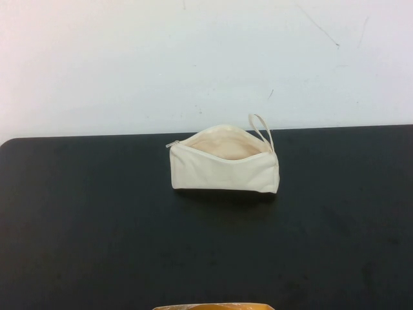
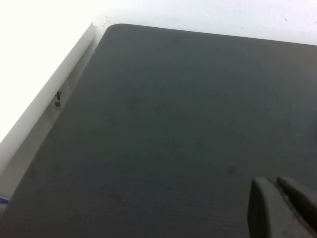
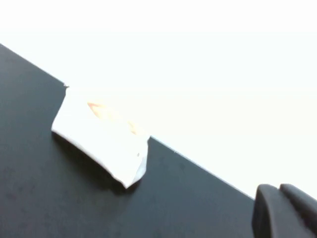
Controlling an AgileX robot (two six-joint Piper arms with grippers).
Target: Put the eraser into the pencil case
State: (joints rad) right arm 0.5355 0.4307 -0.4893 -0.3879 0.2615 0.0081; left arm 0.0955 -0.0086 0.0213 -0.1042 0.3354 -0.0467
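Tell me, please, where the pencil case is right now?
In the high view, the pencil case stands unzipped near the table's far edge, about centre, with neither gripper near it.

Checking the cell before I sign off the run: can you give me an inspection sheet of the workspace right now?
Surface: black table, bare apart from the pouch and a tan-orange object.
Job's things: pencil case near the far edge, zip open, lining showing, loop strap at its right end; eraser not seen.
Clutter: tan-orange object at the near edge, unidentifiable.
Grippers: left claw and right claw above bare table, fingers together, holding nothing.
Cables: nothing seen.
Surroundings: white wall behind.
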